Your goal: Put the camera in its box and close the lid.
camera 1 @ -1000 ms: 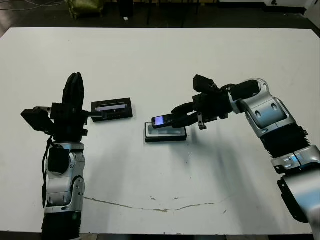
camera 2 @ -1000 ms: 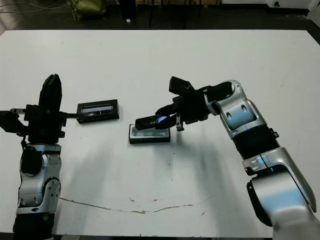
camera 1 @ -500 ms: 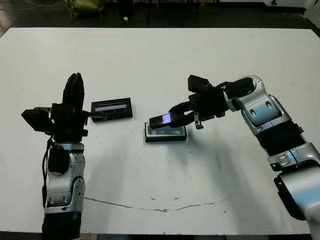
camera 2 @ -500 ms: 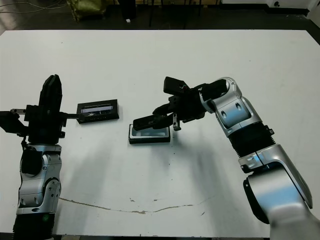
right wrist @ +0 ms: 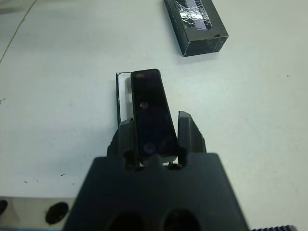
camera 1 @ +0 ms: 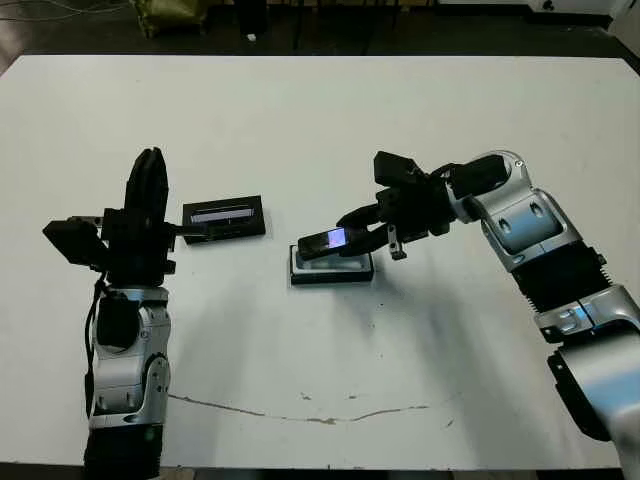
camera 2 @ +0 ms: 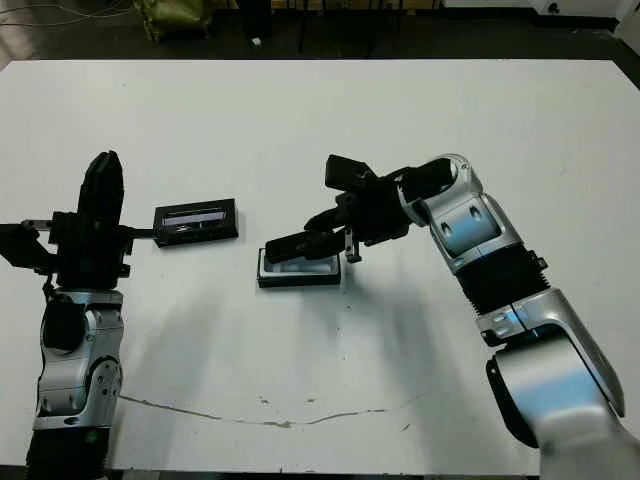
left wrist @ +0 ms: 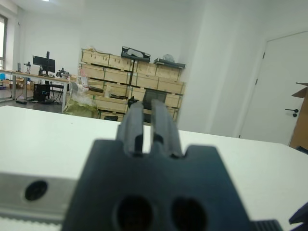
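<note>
1. Two arms are in view, and only our right one is working: the right end effector (camera 1: 352, 236) pinches the camera (camera 1: 324, 241) at one end, leaving most of its length free beyond the fingertips so that the free part can go into the tray first.
2. We hold the camera directly over the box (camera 1: 331, 268), roughly lined up with the box's long side; in the right wrist view the box's white lining (right wrist: 124, 91) peeks out beside and beneath the camera, which we judge to mean it is above the opening and not yet seated.
3. The camera sits slightly tilted, its free end lower, presumably to let that end find the tray before release.
4. The lid (camera 1: 225, 215) lies flat on the surface (camera 1: 320, 110), apart from the box on the robot's left, glossy strip up, which leaves the box opening unobstructed.
5. Our left end effector (camera 1: 150, 185) points forward, tilted slightly up, near the lid, touching nothing; its fingers (left wrist: 161, 126) are pressed nearly together, with only a thin slit between them. We judge it is placed there to take the lid once the camera is in.
</note>
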### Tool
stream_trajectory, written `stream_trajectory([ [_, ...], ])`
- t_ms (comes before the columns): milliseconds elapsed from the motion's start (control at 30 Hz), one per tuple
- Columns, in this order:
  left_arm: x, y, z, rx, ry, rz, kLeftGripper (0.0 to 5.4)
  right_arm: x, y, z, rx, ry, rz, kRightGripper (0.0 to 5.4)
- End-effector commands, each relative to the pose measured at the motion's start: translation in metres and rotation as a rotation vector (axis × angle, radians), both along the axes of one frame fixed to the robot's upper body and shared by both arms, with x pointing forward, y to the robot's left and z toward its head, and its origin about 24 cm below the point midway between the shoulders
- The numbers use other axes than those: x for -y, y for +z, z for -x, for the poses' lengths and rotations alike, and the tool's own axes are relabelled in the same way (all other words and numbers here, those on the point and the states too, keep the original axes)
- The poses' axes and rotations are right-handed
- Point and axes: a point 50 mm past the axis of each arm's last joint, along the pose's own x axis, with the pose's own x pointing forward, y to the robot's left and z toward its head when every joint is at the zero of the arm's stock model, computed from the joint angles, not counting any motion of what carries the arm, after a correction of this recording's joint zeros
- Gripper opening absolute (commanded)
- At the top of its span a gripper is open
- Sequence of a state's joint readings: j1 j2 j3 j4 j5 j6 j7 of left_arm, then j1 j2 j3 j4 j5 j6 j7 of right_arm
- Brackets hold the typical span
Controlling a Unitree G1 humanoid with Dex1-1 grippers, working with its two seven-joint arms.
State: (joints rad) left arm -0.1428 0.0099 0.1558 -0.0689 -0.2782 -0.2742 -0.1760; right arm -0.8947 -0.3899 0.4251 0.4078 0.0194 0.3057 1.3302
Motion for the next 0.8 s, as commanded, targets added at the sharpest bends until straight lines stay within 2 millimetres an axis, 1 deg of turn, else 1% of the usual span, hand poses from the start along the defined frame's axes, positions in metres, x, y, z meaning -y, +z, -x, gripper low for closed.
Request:
stream_trajectory([
  [33, -0.002, -0.008, 0.002, -0.038, 0.01, -0.007, 0.0, 0.001, -0.007, 0.002, -0.024, 0.001, 0.024, 0.37],
  [800, -0.002, -0.008, 0.002, -0.038, 0.008, -0.003, 0.0, -0.002, -0.02, 0.006, -0.037, 0.023, 0.049, 0.37],
])
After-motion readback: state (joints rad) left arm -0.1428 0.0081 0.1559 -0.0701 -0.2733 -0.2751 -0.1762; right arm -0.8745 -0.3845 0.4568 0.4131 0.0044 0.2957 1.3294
